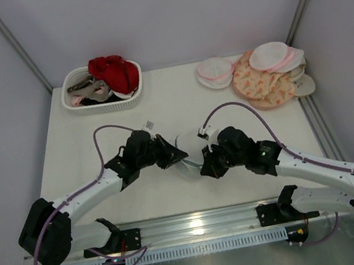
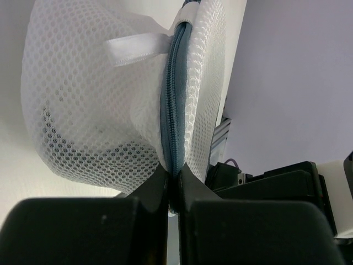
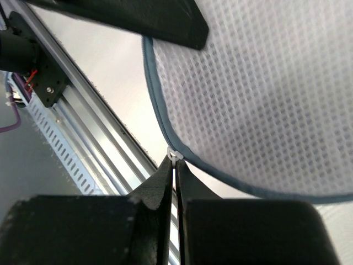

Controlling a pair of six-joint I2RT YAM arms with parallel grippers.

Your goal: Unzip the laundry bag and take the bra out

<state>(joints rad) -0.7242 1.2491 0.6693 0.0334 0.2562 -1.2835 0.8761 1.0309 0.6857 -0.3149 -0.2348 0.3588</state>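
The laundry bag (image 1: pixel 187 150), white mesh with a dark grey zipper rim, is held between my two grippers at the table's middle front. My left gripper (image 2: pixel 175 178) is shut on the bag's zipper rim (image 2: pixel 172 99); a white ribbon loop (image 2: pixel 138 48) sticks out beside it. My right gripper (image 3: pixel 175 160) is shut on the small white zipper pull (image 3: pixel 174 154) at the rim of the bag (image 3: pixel 265 99). In the top view the left gripper (image 1: pixel 175 154) and the right gripper (image 1: pixel 204 166) flank the bag. The bra is not visible; a dark shape shows faintly through the mesh.
A white basket (image 1: pixel 102 85) with a red garment (image 1: pixel 114 71) and a grey-pink garment stands at the back left. Pink-rimmed white pouches (image 1: pixel 215 70) and peach patterned pouches (image 1: pixel 262 83) lie at the back right. A metal rail (image 1: pixel 199 222) runs along the near edge.
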